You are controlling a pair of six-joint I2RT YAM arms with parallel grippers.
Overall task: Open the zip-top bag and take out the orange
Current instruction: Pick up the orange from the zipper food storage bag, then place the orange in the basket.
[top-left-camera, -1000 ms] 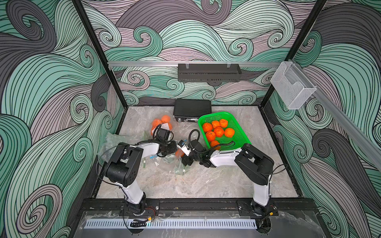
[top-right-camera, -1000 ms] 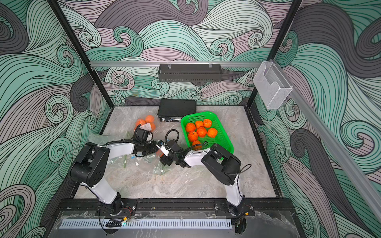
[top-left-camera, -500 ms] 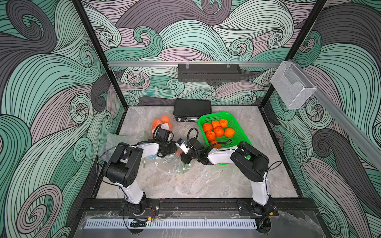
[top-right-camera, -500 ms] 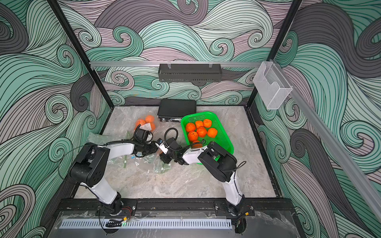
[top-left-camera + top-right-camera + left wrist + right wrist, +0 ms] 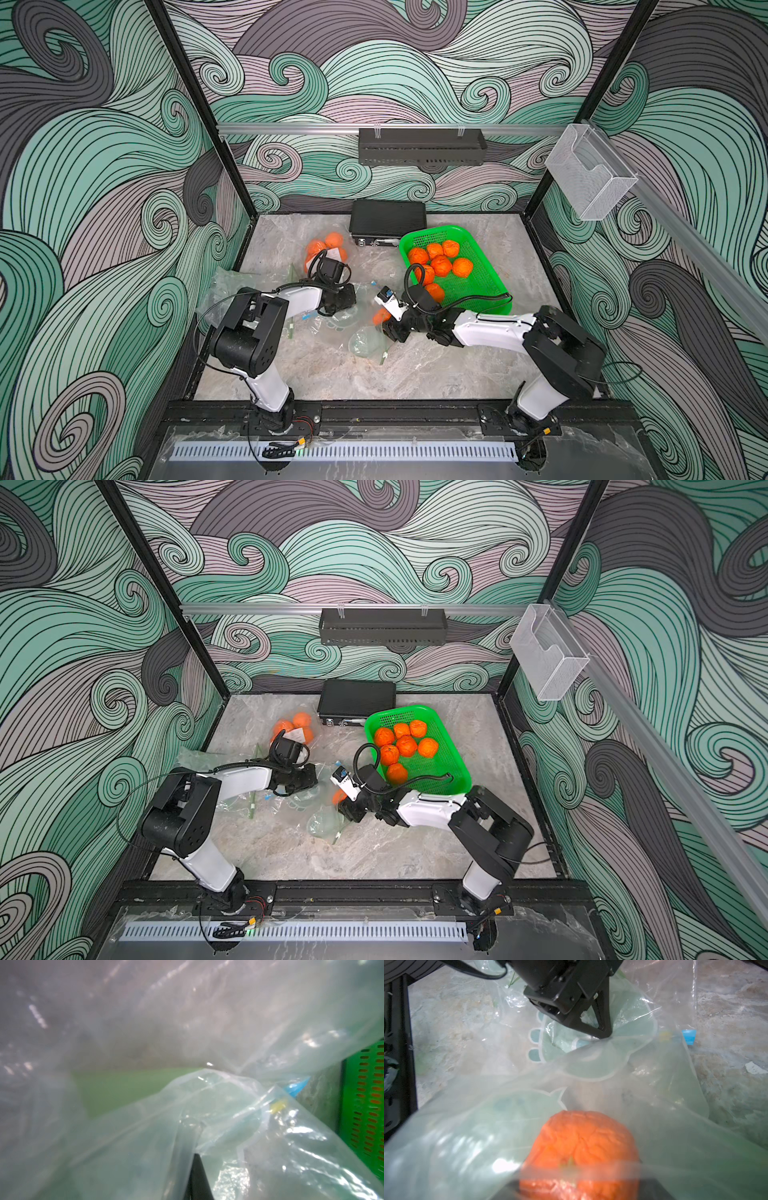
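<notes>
A clear zip-top bag (image 5: 365,340) (image 5: 324,823) with pale green prints lies crumpled mid-table between both arms. My left gripper (image 5: 349,299) (image 5: 604,1033) is shut on a fold of the bag's plastic (image 5: 228,1115). Its dark fingers (image 5: 197,1178) are pressed together under the film. My right gripper (image 5: 384,322) (image 5: 345,802) (image 5: 579,1187) reaches into the bag's mouth. It is shut on the orange (image 5: 379,316) (image 5: 338,798) (image 5: 583,1147), which sits between its dark fingers with a strip of film across its front.
A green basket (image 5: 486,278) (image 5: 449,762) (image 5: 369,1105) holding several oranges stands just behind the right arm. Another bag of oranges (image 5: 328,247) lies at back left by a black box (image 5: 388,218). Loose empty bags (image 5: 232,286) lie at the left wall.
My right gripper's jaws have narrowed onto the orange inside the bag. The left gripper has stayed shut on the plastic in the same spot.
</notes>
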